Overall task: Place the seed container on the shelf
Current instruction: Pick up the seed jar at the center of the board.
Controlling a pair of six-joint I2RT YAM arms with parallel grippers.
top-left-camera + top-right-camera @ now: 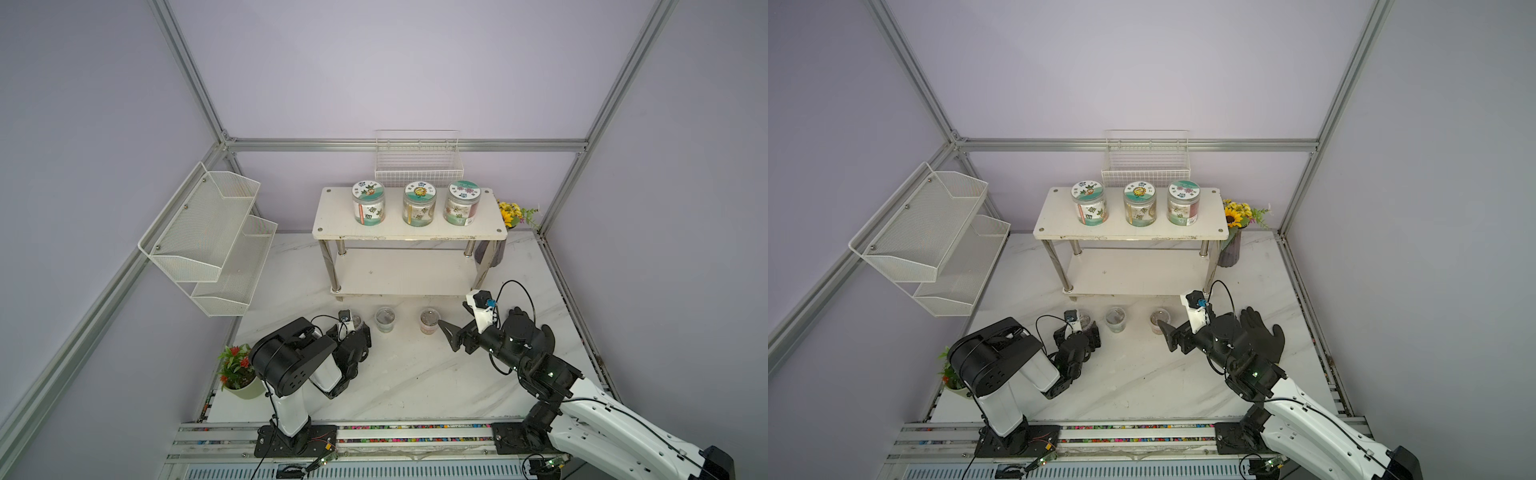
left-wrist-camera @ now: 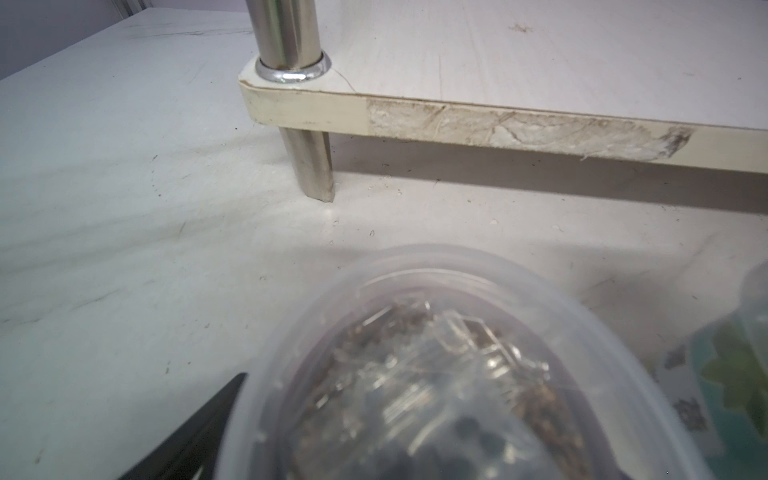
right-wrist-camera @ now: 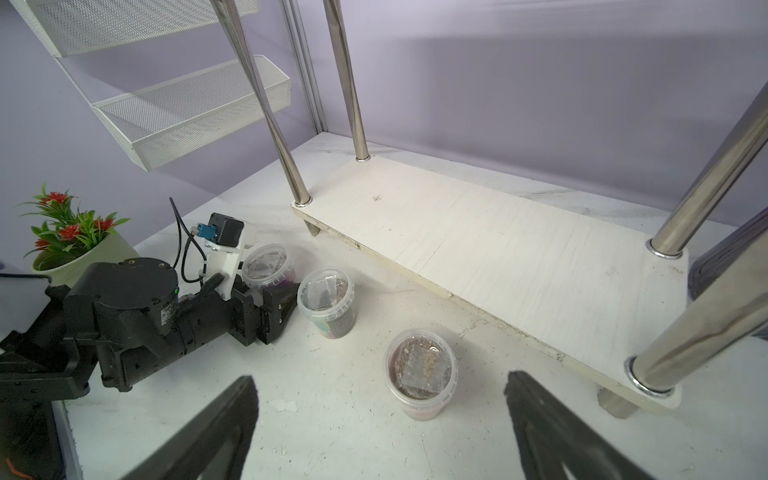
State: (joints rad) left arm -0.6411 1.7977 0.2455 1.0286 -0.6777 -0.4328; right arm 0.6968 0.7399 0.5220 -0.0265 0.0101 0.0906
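Three small clear seed containers stand in a row on the table before the shelf. The left seed container sits between the jaws of my left gripper. One finger lies beside its rim, and I cannot tell whether it touches. The middle container stands free. The right container is just ahead of my right gripper, which is open and empty.
Three labelled jars stand on the shelf's top board. A mesh wall rack hangs on the left and a wire basket hangs behind the shelf. A potted plant stands by the left arm, and a sunflower vase right of the shelf.
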